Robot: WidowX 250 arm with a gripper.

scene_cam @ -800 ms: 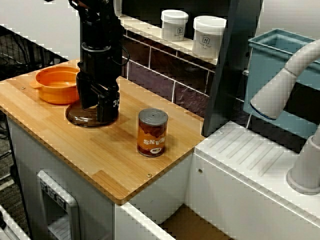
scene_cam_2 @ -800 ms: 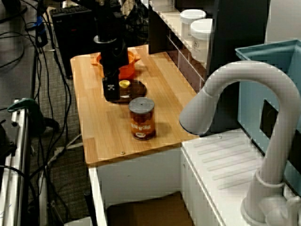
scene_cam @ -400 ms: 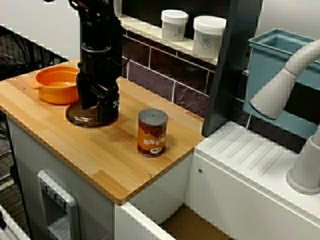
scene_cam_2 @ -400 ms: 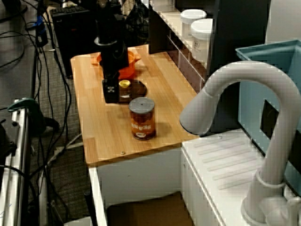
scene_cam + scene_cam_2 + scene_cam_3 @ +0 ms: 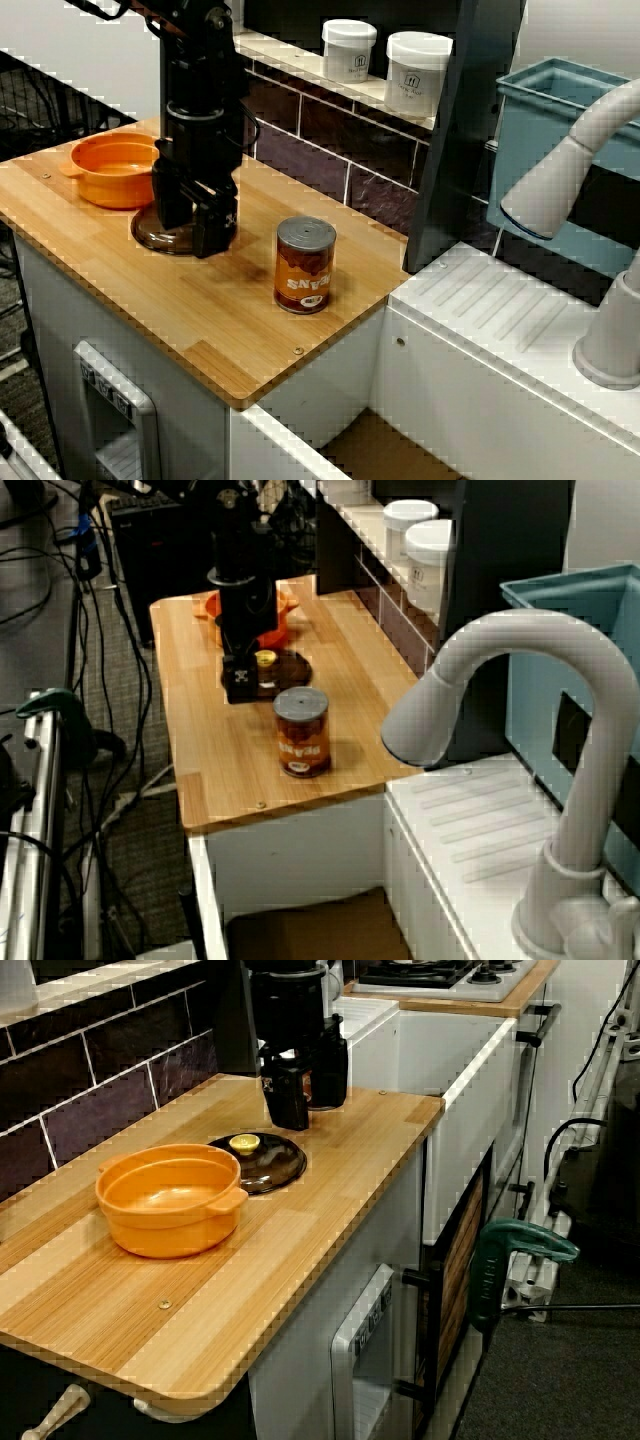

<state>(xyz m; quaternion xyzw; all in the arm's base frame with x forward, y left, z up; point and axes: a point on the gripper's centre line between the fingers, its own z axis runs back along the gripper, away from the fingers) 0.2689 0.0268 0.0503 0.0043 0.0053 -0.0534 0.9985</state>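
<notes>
Gripper (image 5: 190, 233) low over glass lid (image 5: 272, 1166), jaws apart, nothing held.
Lid lies flat on wooden counter (image 5: 230, 335). Gripper sits at lid's edge on the tin can (image 5: 305, 265) side, clear of lid's yellow knob (image 5: 244, 1143); fingertip contact w/ lid: cannot tell. Orange pot (image 5: 112, 172) just beside lid, opp. side from can. Can upright, near lid, not touching. Two white jars (image 5: 349, 48) on shelf behind lid, well apart from it.

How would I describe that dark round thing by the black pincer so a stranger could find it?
Look on the wooden counter, next to the orange pot. The lid lies flat there, just by the pincer; unlike the pot and the upright can, it is dark brown with a yellow knob.
</notes>
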